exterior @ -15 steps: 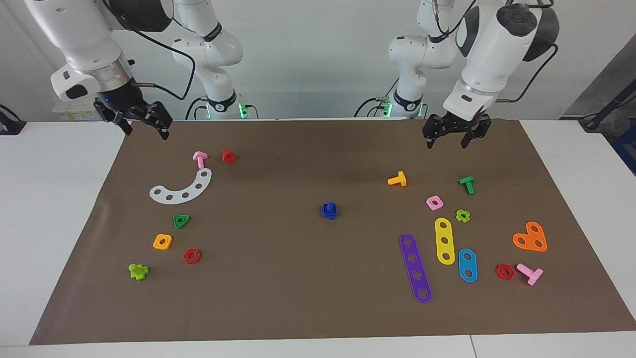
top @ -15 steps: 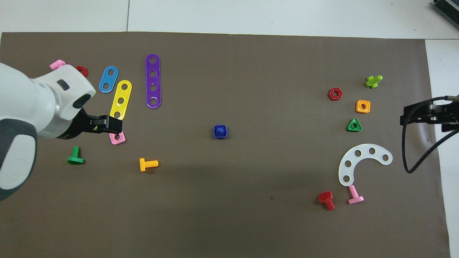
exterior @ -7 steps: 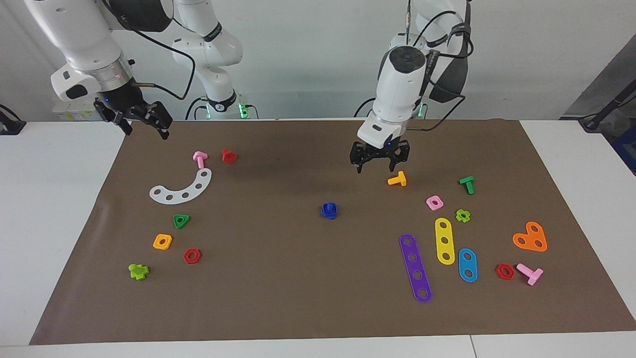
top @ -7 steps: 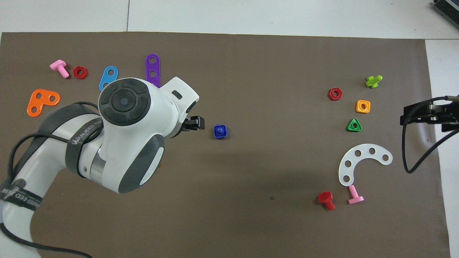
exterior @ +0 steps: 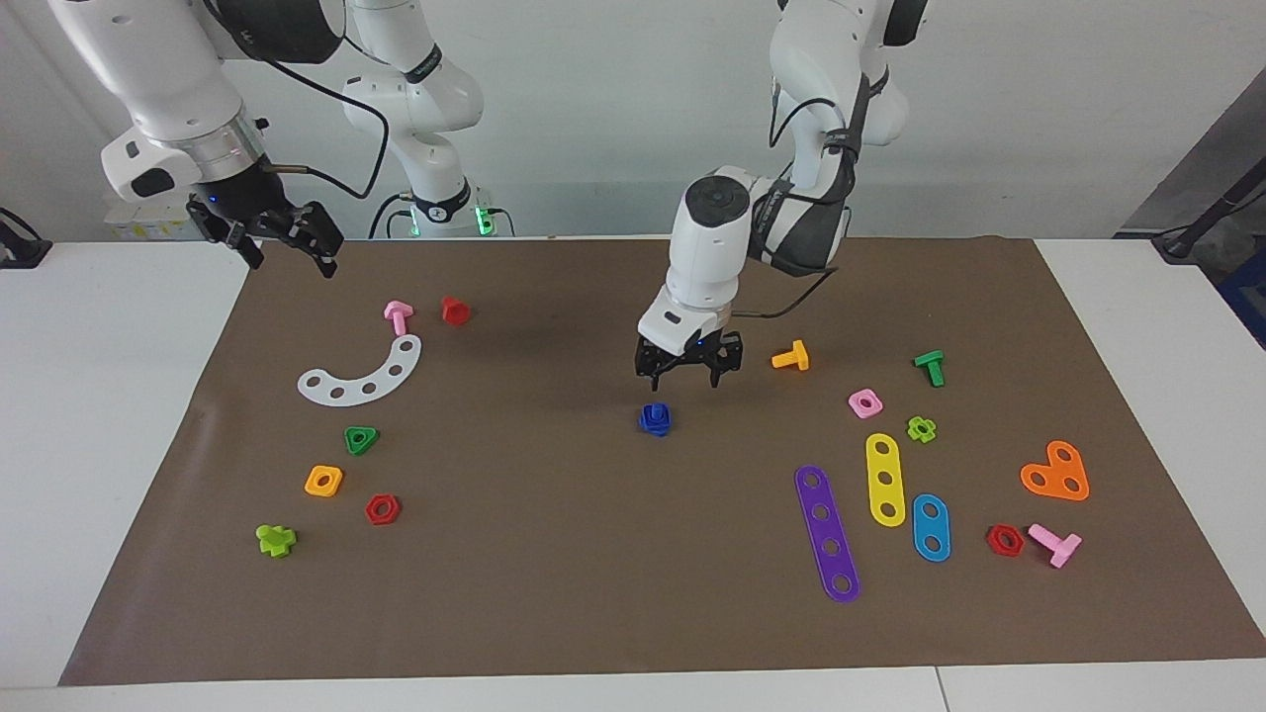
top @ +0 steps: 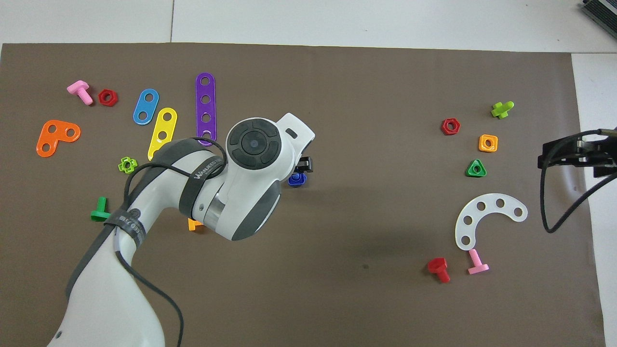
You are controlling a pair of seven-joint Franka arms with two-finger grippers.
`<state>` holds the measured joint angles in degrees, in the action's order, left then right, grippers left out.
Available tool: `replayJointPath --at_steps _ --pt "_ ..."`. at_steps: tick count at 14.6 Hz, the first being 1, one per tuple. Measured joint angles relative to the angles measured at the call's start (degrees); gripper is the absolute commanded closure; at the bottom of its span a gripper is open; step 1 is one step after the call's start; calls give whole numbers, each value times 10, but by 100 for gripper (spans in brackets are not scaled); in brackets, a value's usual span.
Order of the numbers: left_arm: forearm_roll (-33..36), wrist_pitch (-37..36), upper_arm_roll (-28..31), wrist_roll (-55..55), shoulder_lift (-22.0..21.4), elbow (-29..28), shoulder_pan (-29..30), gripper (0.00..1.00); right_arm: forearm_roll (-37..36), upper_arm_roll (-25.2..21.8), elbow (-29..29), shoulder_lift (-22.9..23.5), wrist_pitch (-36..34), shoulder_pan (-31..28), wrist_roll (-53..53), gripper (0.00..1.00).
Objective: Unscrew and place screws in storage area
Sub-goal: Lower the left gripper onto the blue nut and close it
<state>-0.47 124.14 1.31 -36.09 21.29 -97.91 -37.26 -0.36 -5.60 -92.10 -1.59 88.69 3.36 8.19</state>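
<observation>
Your brown mat (exterior: 554,593) fills both views. The left arm's white body hides its own left gripper (exterior: 688,368) in the overhead view, where only a black tip pokes out. The facing view shows it at frame centre, hanging just above the mat with its fingers spread and nothing between them. The right gripper (exterior: 285,240) waits at the facing view's upper left, fingers parted and empty.

The dark-blue screw (exterior: 655,418), one bolt in one nut, sits at mid-frame, just below the left gripper and apart from it. In the overhead view it is half covered.

Count three flat strips, one white arc (exterior: 363,375), one orange heart plate (exterior: 1056,473), two pink bolts, and two red hex nuts.
</observation>
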Motion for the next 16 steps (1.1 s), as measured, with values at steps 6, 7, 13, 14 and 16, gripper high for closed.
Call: replayJointPath --at_steps 6,7,13,14,16 --pt "0 30 0 -9 41 16 -2 8 0 0 0 0 0 0 0 0" --pt "0 35 0 -10 44 16 -2 9 0 0 0 0 0 0 0 0" --pt "0 67 0 -10 53 -1 -6 12 0 0 0 0 0 0 0 0" --pt "0 69 0 -10 53 -3 -7 13 0 0 0 0 0 0 0 0" --pt "0 71 0 -10 53 -7 -8 14 0 0 0 0 0 0 0 0"
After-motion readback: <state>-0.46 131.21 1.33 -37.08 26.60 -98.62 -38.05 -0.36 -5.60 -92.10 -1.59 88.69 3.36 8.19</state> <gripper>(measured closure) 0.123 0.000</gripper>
